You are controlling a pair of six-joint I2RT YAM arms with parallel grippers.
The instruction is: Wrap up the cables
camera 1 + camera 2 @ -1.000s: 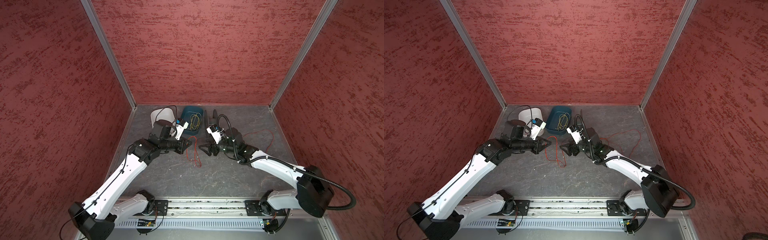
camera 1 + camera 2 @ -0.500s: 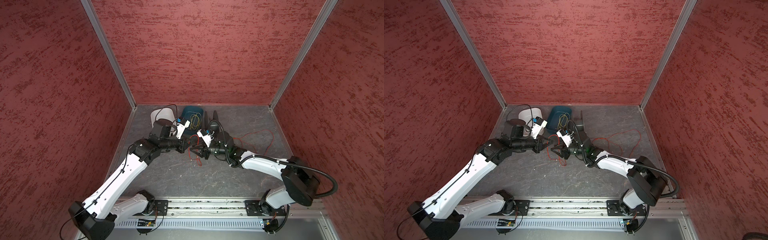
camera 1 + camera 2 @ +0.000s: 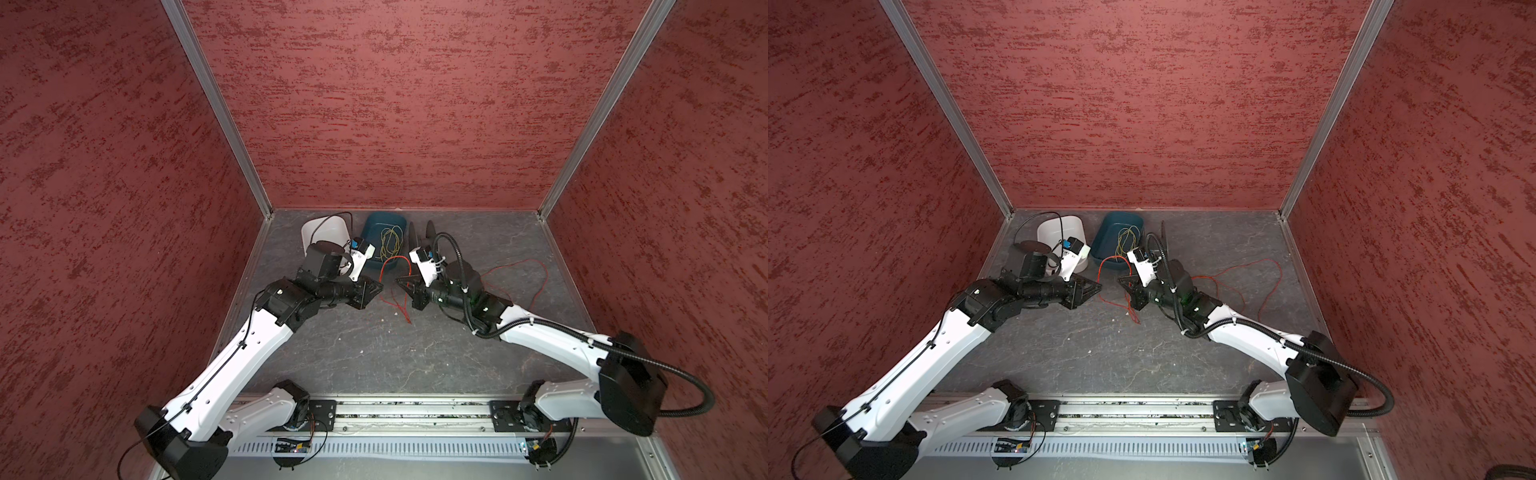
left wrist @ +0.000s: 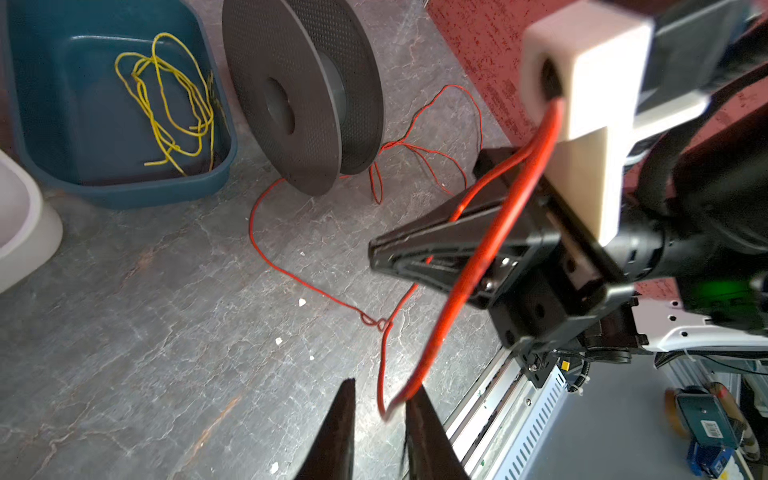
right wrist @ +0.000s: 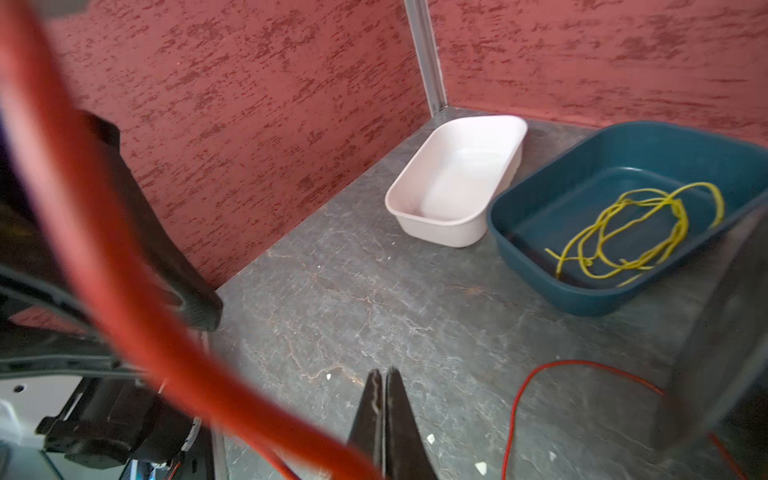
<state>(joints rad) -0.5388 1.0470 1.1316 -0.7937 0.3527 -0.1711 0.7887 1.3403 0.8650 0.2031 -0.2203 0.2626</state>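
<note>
L pincer [image 4: 382, 390] open, cables [image 4: 469, 270] betw. tips; R pincer [image 5: 382, 380] closed, cables draped over it.

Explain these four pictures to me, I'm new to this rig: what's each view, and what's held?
Two white robot arms share a grey table. Both top views look down on the whole scene; each wrist view rides an arm, looking past its gripper. On the table: an empty white tub, a blue tub of yellow-green wires, a black spool on edge, and the loose red cable. The left gripper is open with the cable passing between its fingers. The right gripper is shut; whether it pinches the cable is unclear.
</note>
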